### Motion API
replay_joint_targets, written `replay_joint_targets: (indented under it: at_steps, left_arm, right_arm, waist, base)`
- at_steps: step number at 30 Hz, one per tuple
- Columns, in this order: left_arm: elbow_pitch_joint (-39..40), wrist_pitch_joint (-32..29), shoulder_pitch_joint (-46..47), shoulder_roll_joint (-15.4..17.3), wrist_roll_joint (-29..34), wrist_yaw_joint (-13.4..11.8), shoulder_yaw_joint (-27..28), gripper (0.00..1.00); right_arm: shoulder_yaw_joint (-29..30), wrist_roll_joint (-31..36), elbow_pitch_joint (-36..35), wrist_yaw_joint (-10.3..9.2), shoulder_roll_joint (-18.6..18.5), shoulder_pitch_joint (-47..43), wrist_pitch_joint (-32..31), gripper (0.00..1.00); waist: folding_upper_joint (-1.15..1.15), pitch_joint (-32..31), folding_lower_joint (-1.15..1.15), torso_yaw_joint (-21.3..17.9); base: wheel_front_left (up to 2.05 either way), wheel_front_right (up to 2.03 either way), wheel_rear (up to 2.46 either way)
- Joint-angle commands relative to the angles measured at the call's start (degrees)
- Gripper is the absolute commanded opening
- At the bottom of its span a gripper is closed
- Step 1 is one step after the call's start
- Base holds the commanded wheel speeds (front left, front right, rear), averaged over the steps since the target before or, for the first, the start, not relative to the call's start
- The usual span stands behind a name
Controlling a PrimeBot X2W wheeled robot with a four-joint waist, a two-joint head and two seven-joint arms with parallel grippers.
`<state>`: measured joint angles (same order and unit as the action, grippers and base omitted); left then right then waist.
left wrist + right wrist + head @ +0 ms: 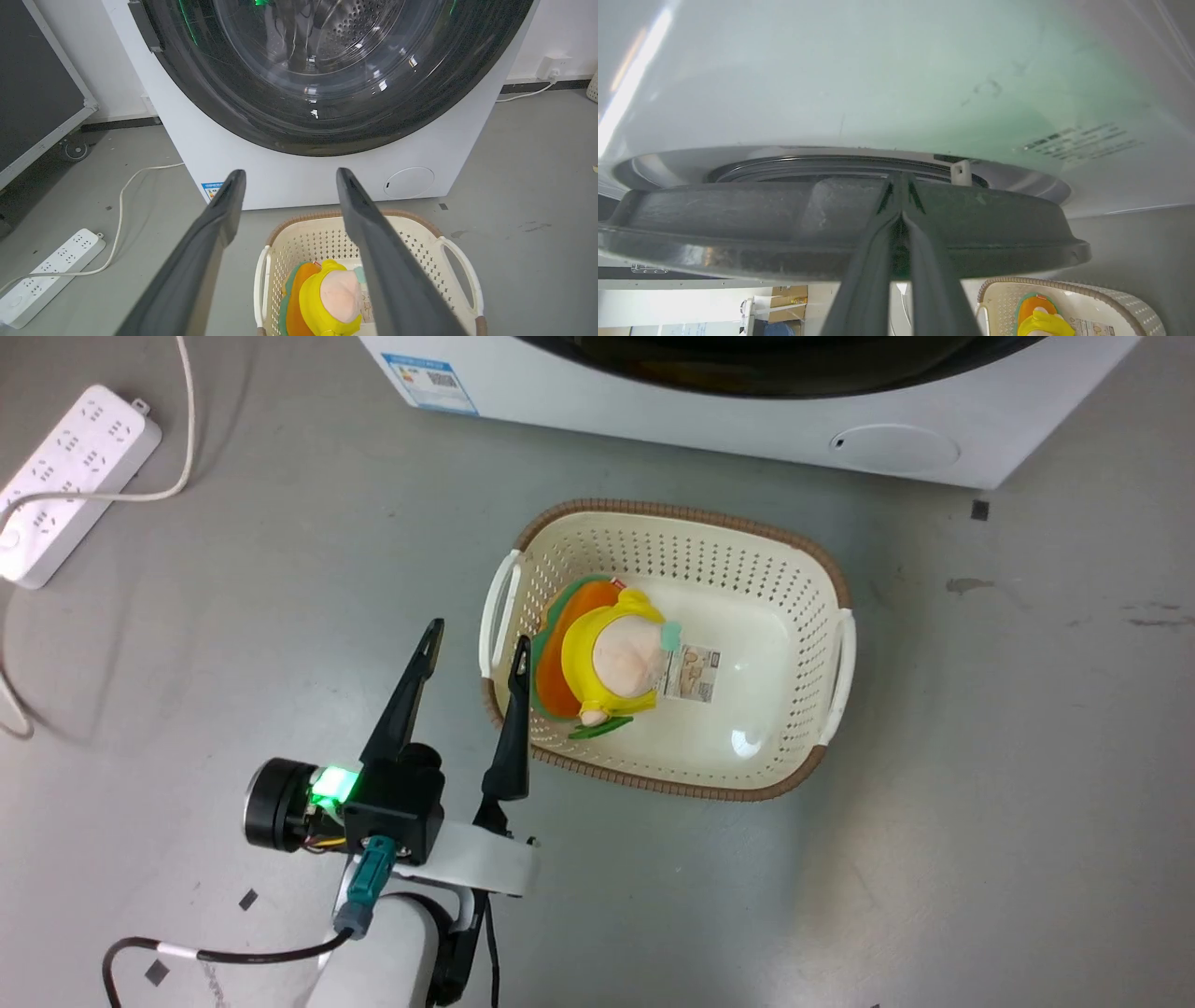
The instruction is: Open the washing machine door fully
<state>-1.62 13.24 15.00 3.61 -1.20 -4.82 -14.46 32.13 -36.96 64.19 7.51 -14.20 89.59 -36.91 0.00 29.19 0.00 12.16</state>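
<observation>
One washing machine (210,154), a white box on the grey floor. One washing machine door (322,70) on its front: glossy black ring, clear bulging glass. From my right wrist I see it edge-on, with a narrow gap between it and the white front. One basket (672,509) just before the machine. Two grippers: my left gripper (478,637) is spread wide and empty by the basket's left rim. My right gripper (901,186) is pinched together, tips at the door's rim. One power strip (70,476), well left. One plush toy (616,658) in the basket.
</observation>
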Motion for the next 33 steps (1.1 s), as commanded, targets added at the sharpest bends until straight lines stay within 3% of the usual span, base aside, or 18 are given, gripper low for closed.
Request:
replay_joint_targets:
  at_steps: [1, 11, 19, 25, 26, 33]
  left_arm:
    - [-0.1, 0.6, 1.1, -0.1, -0.3, -0.3, -0.5, 1.00]
    - [-0.6, 1.8, 1.9, -0.1, -0.5, -0.8, -1.1, 1.00]
    - [-1.3, 1.8, 0.5, -0.1, -0.6, -0.7, -0.9, 1.00]
    - [-2.3, 1.8, -2.0, 0.3, -0.7, -0.4, -0.7, 1.00]
    - [-2.9, 1.8, -3.4, 0.5, -0.9, -0.3, -0.5, 1.00]
    - [-4.1, 1.8, -6.4, 0.3, -1.6, 0.5, -0.7, 1.00]
  right_arm:
    - [0.8, -1.1, 1.8, -0.02, -0.4, 2.6, -1.4, 0.00]
    - [5.2, -5.0, 9.1, -0.02, -1.7, 5.0, -11.5, 0.00]
    - [3.0, -3.7, 8.2, -0.02, 0.1, -4.0, -13.0, 0.00]
    - [1.6, -5.0, 5.2, -0.02, 2.7, -12.6, -17.4, 0.00]
    - [0.9, -6.2, 2.5, -0.02, 4.8, -17.2, -19.8, 0.00]
    - [-1.1, -9.8, -5.5, -0.02, 9.8, -28.3, -26.5, 0.00]
  waist:
    - [0.00, 0.4, 0.00, 0.3]
    - [0.00, -0.6, 0.00, 0.6]
    - [0.00, -5.9, 0.00, -0.4]
    - [0.00, -11.1, 0.00, -1.3]
    - [0.00, -13.3, 0.00, -1.7]
    - [0.00, -18.2, 0.00, -1.8]
  base:
    - [0.00, 0.00, 0.00]
    - [0.00, 0.00, 0.00]
    - [0.00, 0.00, 0.00]
    - [0.00, 0.00, 0.00]
    - [0.00, 0.00, 0.00]
    - [0.00, 0.00, 0.00]
